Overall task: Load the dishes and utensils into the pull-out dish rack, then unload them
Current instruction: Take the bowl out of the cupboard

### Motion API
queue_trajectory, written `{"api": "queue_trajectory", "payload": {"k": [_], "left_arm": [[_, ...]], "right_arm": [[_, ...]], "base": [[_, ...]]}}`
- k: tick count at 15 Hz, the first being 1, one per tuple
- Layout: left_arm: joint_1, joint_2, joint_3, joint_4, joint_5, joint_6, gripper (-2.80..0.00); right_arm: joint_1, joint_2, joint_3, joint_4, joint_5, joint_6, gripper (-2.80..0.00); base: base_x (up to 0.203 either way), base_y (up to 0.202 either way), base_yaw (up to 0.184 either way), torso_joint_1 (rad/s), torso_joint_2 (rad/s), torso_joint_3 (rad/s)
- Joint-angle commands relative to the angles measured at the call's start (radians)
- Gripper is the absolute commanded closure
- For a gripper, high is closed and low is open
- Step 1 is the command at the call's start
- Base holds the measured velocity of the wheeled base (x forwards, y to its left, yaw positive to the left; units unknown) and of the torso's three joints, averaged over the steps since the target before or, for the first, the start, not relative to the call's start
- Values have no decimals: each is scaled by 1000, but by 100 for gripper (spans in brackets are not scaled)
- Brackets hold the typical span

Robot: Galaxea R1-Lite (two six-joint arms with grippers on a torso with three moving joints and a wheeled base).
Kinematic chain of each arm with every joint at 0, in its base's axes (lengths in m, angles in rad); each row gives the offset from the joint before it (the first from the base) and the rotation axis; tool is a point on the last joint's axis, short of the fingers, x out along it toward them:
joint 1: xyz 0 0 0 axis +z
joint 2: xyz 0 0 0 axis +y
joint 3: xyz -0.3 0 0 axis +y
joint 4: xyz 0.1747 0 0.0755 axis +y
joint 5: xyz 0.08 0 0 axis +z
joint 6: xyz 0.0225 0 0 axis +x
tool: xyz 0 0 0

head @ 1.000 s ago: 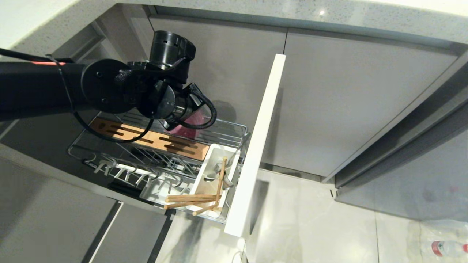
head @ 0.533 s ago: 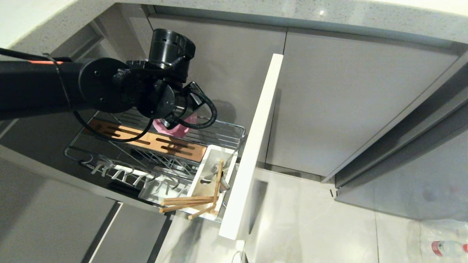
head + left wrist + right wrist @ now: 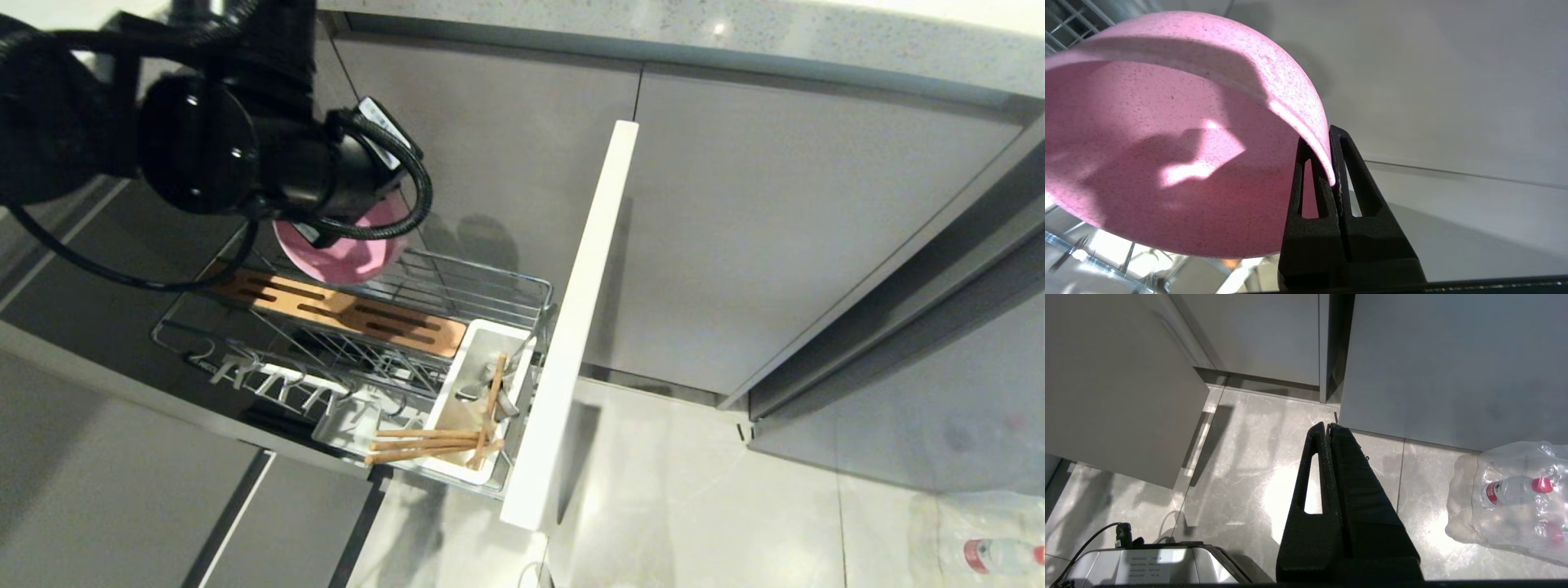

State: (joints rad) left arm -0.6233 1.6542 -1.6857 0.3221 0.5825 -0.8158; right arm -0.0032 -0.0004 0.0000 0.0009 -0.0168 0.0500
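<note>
My left gripper (image 3: 1322, 136) is shut on the rim of the pink bowl (image 3: 1167, 163), one finger inside and one outside. In the head view the bowl (image 3: 343, 245) hangs tilted under my left wrist, above the back of the pull-out dish rack (image 3: 490, 286) and apart from it. The rack stands pulled out, with a slotted wooden strip (image 3: 326, 306) and a white caddy (image 3: 457, 384). Wooden chopsticks (image 3: 424, 441) lie across the caddy's near end, and a silver fork (image 3: 508, 403) shows inside it. My right gripper (image 3: 1327, 424) hangs shut and empty over the floor.
The rack's narrow white cabinet front (image 3: 584, 327) juts out towards me. Grey cabinet doors close the space behind the rack and to its right. A wrapped pack of water bottles (image 3: 1515, 490) lies on the tiled floor at the right. The counter edge (image 3: 653, 33) runs along the top.
My left arm has risen up and to the left, lifting the pink bowl out of the rack. The right arm has not moved.
</note>
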Motion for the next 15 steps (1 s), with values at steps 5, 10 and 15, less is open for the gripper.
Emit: {"api": "queue_trajectory", "payload": {"k": [5, 10, 15], "left_arm": [[-83, -212, 15, -1, 22, 45, 0], [-136, -386, 19, -2, 18, 146, 0], [-127, -558, 31, -4, -62, 318, 0]], "right_arm": [[0, 0, 2, -1, 0, 1, 0], [0, 0, 2, -1, 0, 1, 0], [0, 0, 2, 0, 0, 1, 0]], "base": [[0, 0, 0, 0, 0, 0], [0, 0, 0, 0, 0, 0], [0, 0, 0, 0, 0, 0]]}}
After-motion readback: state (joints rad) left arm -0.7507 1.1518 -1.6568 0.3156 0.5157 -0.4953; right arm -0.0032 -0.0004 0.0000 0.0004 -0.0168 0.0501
